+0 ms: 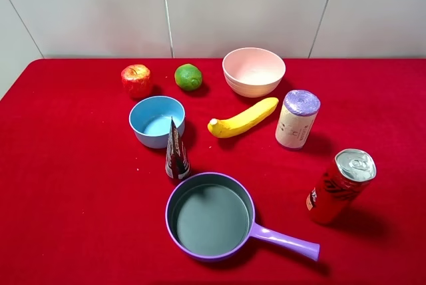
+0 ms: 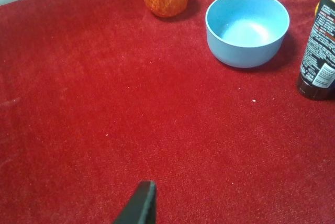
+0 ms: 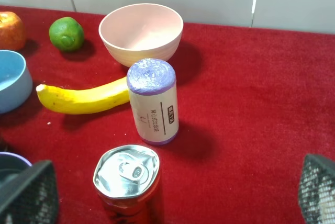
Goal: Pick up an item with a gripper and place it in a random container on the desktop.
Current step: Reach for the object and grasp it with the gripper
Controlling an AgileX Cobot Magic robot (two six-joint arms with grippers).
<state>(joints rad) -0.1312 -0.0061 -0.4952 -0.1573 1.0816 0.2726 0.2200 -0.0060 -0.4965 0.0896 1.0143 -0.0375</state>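
The item, a dark wedge-shaped tube [image 1: 176,152] with red and white print, stands upright on the red desktop [image 1: 66,185] between the blue bowl and the pan. It also shows at the edge of the left wrist view [image 2: 317,62]. The pale pink bowl [image 1: 253,70] stands empty at the back and shows in the right wrist view [image 3: 141,31]. Neither gripper shows in the exterior view. Only one black finger [image 2: 140,207] of my left gripper is visible, well apart from the tube. My right gripper [image 3: 175,185] is open wide and empty, its fingers on either side of the soda can.
A light blue bowl [image 1: 156,120], an apple [image 1: 136,80], a lime [image 1: 188,76] and a banana [image 1: 243,118] lie around the middle. A purple-topped roll [image 1: 297,118] and a red soda can [image 1: 341,185] stand at the right. A purple-handled pan [image 1: 210,215] sits at the front.
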